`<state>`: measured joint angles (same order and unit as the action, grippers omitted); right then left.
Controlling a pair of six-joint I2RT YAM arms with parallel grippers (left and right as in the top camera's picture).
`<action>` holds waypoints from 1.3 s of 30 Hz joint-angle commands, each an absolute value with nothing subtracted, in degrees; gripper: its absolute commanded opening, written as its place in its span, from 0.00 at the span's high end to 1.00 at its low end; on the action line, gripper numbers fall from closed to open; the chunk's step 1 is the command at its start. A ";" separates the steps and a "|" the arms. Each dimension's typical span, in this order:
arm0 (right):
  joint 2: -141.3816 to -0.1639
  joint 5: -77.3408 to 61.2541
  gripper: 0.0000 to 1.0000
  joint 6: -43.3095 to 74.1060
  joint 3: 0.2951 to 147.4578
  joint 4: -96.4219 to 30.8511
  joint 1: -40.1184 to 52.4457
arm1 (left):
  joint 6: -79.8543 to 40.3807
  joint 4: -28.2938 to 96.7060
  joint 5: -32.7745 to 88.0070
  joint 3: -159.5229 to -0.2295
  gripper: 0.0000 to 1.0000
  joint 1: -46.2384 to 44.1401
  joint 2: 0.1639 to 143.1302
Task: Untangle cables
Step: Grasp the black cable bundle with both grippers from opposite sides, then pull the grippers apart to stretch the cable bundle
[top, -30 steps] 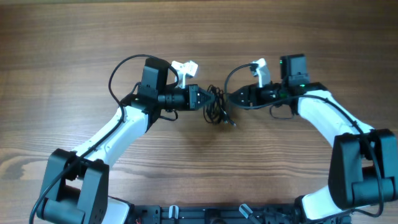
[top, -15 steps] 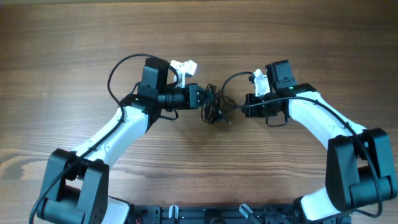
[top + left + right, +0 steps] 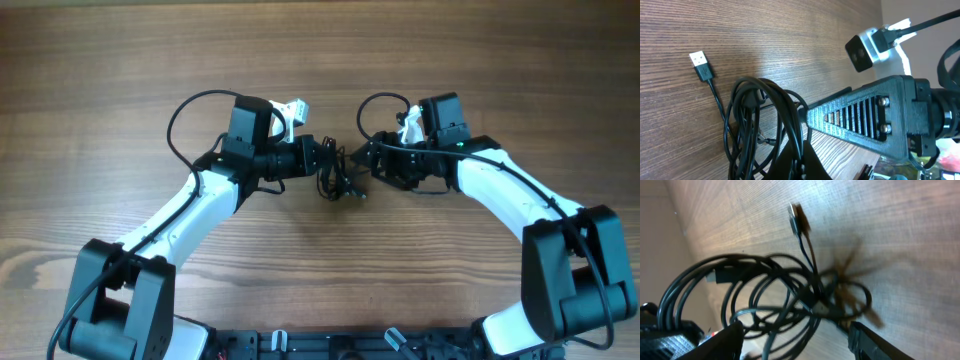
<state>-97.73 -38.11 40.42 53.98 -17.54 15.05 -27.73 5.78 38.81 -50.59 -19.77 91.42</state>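
The cables (image 3: 335,178) are a knotted bundle of thin black cords held up above the wooden table between my two grippers. My left gripper (image 3: 320,158) is shut on strands at the bundle's left side; in the left wrist view the gripper (image 3: 801,167) pinches the cables (image 3: 757,125), and a USB plug (image 3: 700,64) trails free. My right gripper (image 3: 365,160) is open at the bundle's right edge. In the right wrist view its fingers (image 3: 727,340) stand wide apart, the gripper (image 3: 800,342) has loops of cable (image 3: 775,297) in front of it, and a plug end (image 3: 797,220) lies beyond.
The right arm's finger (image 3: 865,120) fills the right of the left wrist view, close to the bundle. White camera mounts (image 3: 292,110) (image 3: 408,122) and thicker arm cables (image 3: 190,115) stand behind the grippers. Bare wooden table (image 3: 320,50) lies all round.
My right gripper has moved left, up to the bundle's right side. The left gripper and the bundle have shifted slightly left and back.
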 commanded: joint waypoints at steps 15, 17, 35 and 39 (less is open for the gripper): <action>-97.58 -25.71 0.54 75.18 53.98 -15.79 17.34 | -26.89 6.90 38.68 -51.00 0.96 -19.75 90.11; -97.95 -22.50 0.55 75.59 53.98 -14.52 19.42 | -25.71 6.90 38.63 -51.00 0.96 -19.75 90.11; -95.53 -3.42 0.96 33.17 55.90 -35.70 0.71 | -19.70 16.91 28.67 -51.03 0.96 -3.07 87.61; -90.13 -5.13 0.96 28.34 57.17 -37.56 -7.09 | -19.70 17.02 28.64 -51.03 0.96 4.10 81.82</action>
